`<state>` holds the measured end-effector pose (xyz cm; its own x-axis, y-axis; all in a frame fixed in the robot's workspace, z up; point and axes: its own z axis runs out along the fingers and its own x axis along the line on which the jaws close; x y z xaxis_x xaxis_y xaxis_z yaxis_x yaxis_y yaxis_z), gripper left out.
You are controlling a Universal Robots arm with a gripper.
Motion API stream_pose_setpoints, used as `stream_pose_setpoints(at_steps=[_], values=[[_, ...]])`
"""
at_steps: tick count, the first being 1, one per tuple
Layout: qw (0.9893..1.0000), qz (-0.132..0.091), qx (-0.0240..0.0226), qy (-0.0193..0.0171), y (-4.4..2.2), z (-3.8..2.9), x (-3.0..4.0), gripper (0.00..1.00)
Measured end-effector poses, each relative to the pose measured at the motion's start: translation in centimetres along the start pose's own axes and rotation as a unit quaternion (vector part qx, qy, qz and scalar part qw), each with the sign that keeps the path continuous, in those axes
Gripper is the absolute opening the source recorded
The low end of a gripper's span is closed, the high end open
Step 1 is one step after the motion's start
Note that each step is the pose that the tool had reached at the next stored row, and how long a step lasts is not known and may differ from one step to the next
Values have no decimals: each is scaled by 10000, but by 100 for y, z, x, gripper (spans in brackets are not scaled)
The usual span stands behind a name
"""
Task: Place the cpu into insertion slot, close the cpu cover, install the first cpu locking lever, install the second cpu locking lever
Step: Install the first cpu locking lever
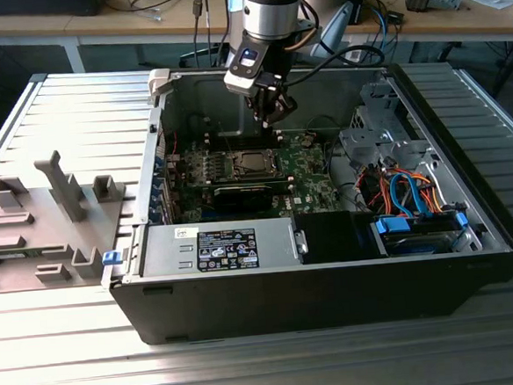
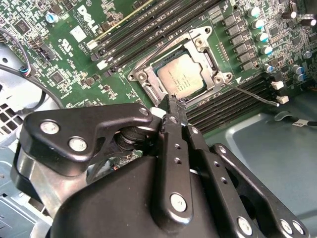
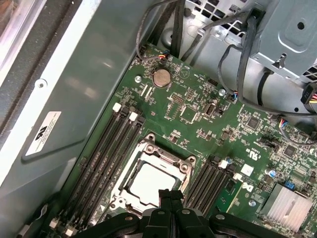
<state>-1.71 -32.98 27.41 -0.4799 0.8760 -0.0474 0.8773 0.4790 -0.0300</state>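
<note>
Gripper (image 2: 172,100) fingers clenched together, grasping nothing, tips near edge of insertion slot (image 2: 140,76), cpu (image 2: 179,74) seated in slot, cpu cover (image 2: 208,58) flat around it, memory slots (image 2: 148,29) flanking slot.

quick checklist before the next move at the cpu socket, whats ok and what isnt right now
1. cpu in the insertion slot: ok, its metal top lies flat in the socket in both wrist views.
2. cpu cover down: ok, the frame appears to lie flat around the chip.
3. Locking levers latched: cannot tell. A thin wire lever runs out over the memory slots; whether it is hooked is unclear.
4. gripper free: ok, fingers together with nothing seen between them, poised by the socket's edge.
5. Cables away from the socket: ok, they hang by the drive cage.
</note>
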Motion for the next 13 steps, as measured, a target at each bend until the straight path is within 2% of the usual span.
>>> stream_pose_setpoints(at_steps=[13], values=[[10000,-99,-5,-3,0,0,0,11]])
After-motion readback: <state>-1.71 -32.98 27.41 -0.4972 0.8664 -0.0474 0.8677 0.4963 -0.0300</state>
